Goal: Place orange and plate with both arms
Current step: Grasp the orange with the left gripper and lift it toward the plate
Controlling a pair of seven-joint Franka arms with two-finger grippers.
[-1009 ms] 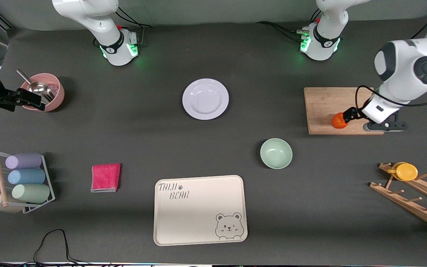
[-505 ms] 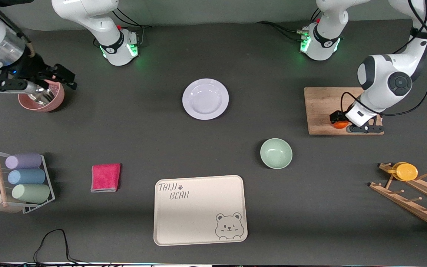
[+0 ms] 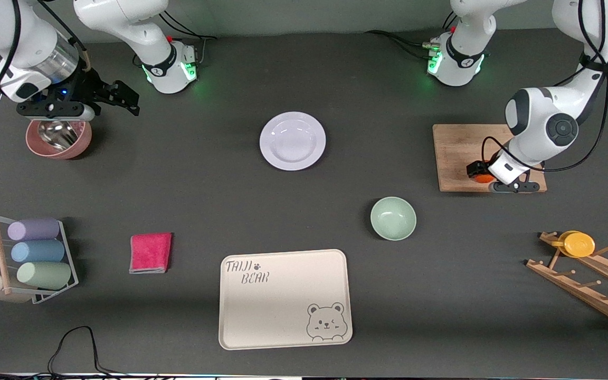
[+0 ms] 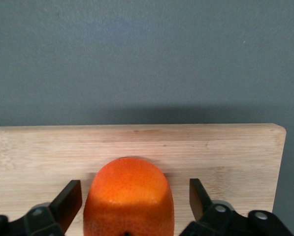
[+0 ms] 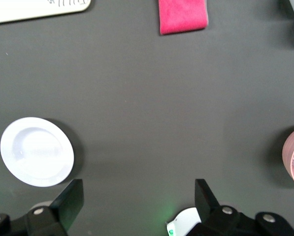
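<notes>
Orange on wooden cutting board, left gripper down around it, jaws spread either side, not touching, right gripper aloft beside pink bowl, jaws wide open and empty, plate mid-desk, well apart from board.

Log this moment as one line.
left claw: open, straddling orange on cutting board | right claw: open, in air beside pink bowl | plate: untouched

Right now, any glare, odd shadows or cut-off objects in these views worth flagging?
Front view: green base lights tint the table; soft sheen on the plate. Left wrist view: the orange, between the open left gripper fingers, is cropped at the frame edge; the cutting board shades the table. Right wrist view: even light, open right gripper.
</notes>
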